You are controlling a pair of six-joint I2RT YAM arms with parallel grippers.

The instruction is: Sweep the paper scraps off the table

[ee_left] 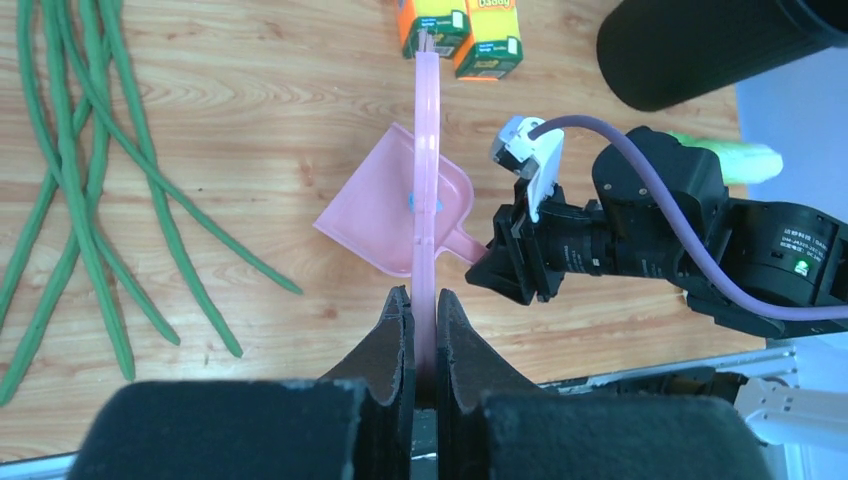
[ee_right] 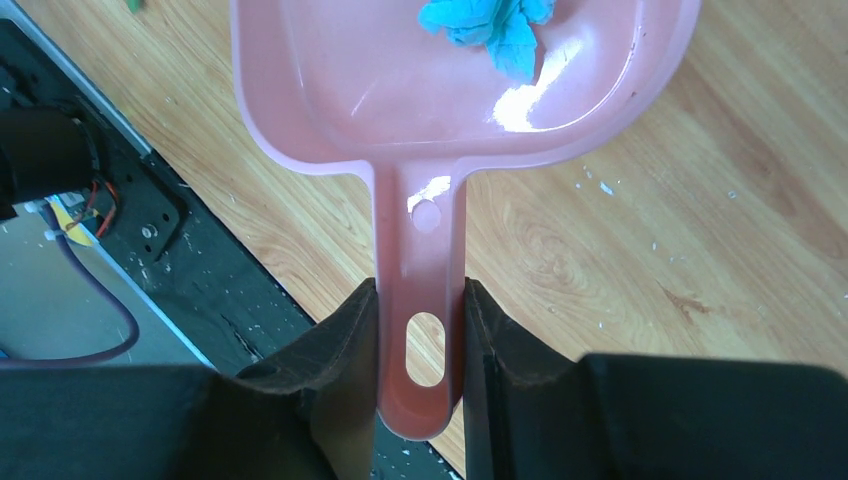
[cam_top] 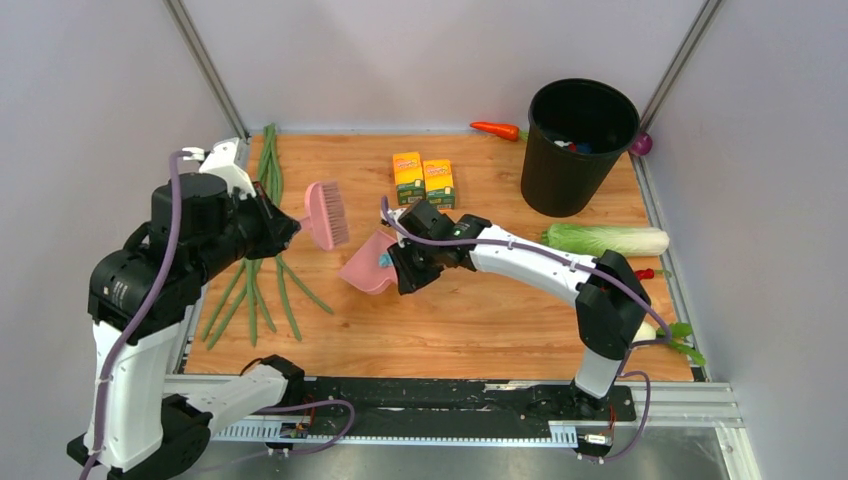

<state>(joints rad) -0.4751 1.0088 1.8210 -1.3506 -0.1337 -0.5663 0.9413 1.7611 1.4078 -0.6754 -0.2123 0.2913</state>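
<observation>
Left gripper [ee_left: 422,305]: clamped tight on flat pink plastic brush [cam_top: 326,214] handle, left of table [cam_top: 480,320] centre.
Scraps: one crumpled teal paper scrap [ee_right: 495,25], inside pink plastic dustpan [ee_right: 350,90], mid-table.
Right gripper [ee_right: 420,295]: pinching dustpan handle.
Next: probably carry dustpan level to round black bin [cam_top: 575,165], far right corner.
Counts: one brush, one dustpan.

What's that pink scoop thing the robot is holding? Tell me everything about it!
It is a pink dustpan of shiny, smooth plastic: a shallow tray with raised walls and a flat handle with a slot hole near its end. The right gripper is shut on the handle. A crumpled teal paper scrap lies inside the tray. It sits over the middle of the wooden table; whether it touches the wood is unclear.
</observation>
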